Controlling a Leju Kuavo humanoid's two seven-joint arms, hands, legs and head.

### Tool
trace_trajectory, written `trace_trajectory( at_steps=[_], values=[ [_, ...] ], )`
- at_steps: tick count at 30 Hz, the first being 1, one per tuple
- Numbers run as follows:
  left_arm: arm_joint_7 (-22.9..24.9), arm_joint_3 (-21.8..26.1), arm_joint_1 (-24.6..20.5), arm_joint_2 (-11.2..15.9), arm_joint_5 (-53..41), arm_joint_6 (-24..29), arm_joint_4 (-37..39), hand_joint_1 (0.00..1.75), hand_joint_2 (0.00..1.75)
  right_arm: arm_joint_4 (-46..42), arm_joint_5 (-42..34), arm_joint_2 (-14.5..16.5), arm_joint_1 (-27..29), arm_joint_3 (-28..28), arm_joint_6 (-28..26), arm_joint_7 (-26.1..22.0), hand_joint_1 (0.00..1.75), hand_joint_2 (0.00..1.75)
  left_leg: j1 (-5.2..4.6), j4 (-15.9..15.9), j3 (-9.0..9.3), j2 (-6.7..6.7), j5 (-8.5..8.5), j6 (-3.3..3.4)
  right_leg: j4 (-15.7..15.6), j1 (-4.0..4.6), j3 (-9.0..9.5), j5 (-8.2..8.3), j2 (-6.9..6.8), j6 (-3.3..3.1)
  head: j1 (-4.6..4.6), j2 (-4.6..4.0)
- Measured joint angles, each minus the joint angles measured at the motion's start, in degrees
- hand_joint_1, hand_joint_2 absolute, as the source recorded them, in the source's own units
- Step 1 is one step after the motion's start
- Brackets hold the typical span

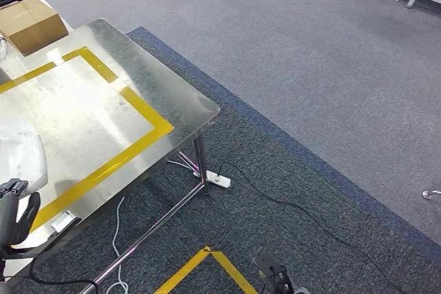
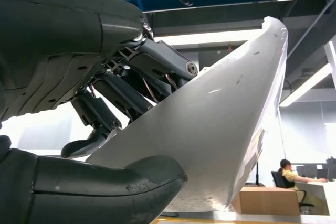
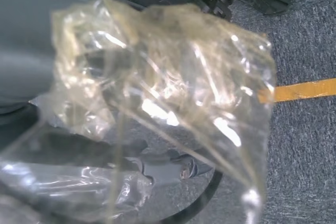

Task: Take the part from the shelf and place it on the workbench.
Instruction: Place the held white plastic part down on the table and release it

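The left hand (image 2: pixel 99 129) clasps the white part (image 2: pixel 222 129) between thumb and fingers at the worktop's (image 1: pixel 104 115) near left edge. It should lower the part level inside the yellow border (image 1: pixel 140 111) before letting go. Whether the right hand is spread cannot be told.

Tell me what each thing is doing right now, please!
White part: held by the left hand, low over the workbench.
Left hand: gripping the white part.
Right hand: behind crinkly clear plastic; grip cannot be told.
Workbench: bare inside its yellow tape.
Cardboard box: closed, at the far corner.
Power strip: on the carpet, cable plugged in.
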Motion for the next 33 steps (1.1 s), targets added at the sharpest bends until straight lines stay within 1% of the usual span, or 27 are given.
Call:
trace_trajectory(
  at_steps=[17,23,25,27,28,29,30,31,32,33],
  values=[
    [0.48,-0.06,0.02,-0.1,0.07,-1.83,-0.13,1.75,1.75,0.0,0.3,0.0,0.08,-0.25,-0.05,0.02,0.0,0.0,-0.04,0.11,-0.02,0.01,-0.04,0.05,0.05,-0.05,-0.04,0.0,0.01,0.02,-0.01,0.0],
    [0.85,-0.07,0.01,-0.1,-0.21,-1.92,-0.13,1.75,1.75,0.0,1.83,0.0,0.08,-0.22,-0.64,0.17,0.0,0.0,-0.18,0.76,-0.2,0.04,-0.44,0.56,0.21,-0.21,-0.01,-0.12,-0.01,0.27,-0.02,0.0],
    [0.86,-0.06,0.03,-0.09,-0.22,-1.96,-0.13,1.75,1.75,0.0,1.89,0.01,0.07,-0.22,-0.7,0.19,0.0,0.0,-0.27,0.98,-0.32,0.02,-0.61,0.82,0.22,-0.28,0.08,-0.15,-0.09,0.5,-0.02,0.0],
    [0.87,0.0,0.18,-0.07,-0.21,-1.95,-0.2,1.75,1.75,-0.02,1.89,0.02,0.04,-0.22,-0.72,0.13,0.0,0.0,-0.35,0.93,-0.42,-0.2,-0.66,1.18,0.17,-0.34,0.23,-0.23,-0.43,0.89,-0.03,0.0],
    [0.87,0.05,0.38,-0.08,-0.21,-1.92,-0.36,1.75,1.75,-0.05,1.87,0.02,0.05,-0.22,-0.75,0.02,0.0,0.0,-0.27,0.75,-0.34,-0.43,-0.58,1.4,0.5,-0.39,0.07,-0.59,-0.09,1.11,0.03,0.0],
    [0.87,0.1,0.54,-0.09,-0.21,-1.9,-0.57,1.75,1.75,-0.08,1.84,0.01,0.08,-0.22,-0.79,-0.12,0.0,0.0,-0.17,0.57,-0.26,-0.72,-0.48,1.67,1.78,-0.45,-0.6,-1.46,0.72,1.26,0.14,0.01],
    [0.87,0.11,0.67,-0.13,-0.2,-1.89,-0.77,1.75,1.75,-0.11,1.8,-0.01,0.15,-0.22,-0.83,-0.24,0.0,0.0,-0.05,0.4,-0.14,-1.05,-0.37,1.91,4.39,-0.49,-1.95,-2.93,1.75,1.36,0.26,0.01],
    [0.87,0.09,0.78,-0.2,-0.19,-1.89,-0.92,1.75,1.75,-0.11,1.76,-0.03,0.3,-0.22,-0.86,-0.32,0.0,0.0,-0.02,0.38,-0.13,-1.43,-0.35,2.08,8.28,-0.52,-3.98,-4.8,2.9,1.35,0.38,0.01],
    [0.87,0.06,0.83,-0.27,-0.18,-1.91,-0.98,1.75,1.75,-0.09,1.73,-0.06,0.52,-0.22,-0.87,-0.35,0.0,0.0,-0.09,0.42,-0.16,-1.9,-0.37,2.2,12.96,-0.5,-6.43,-6.66,3.55,1.29,0.45,0.01],
    [0.87,0.02,0.93,-0.37,-0.16,-1.93,-0.98,1.75,1.75,-0.08,1.72,-0.12,0.79,-0.22,-0.87,-0.35,0.0,0.0,-0.19,0.47,-0.17,-2.48,-0.41,2.26,16.95,-0.46,-8.69,-7.83,3.81,1.22,0.48,0.01]
  ],
)
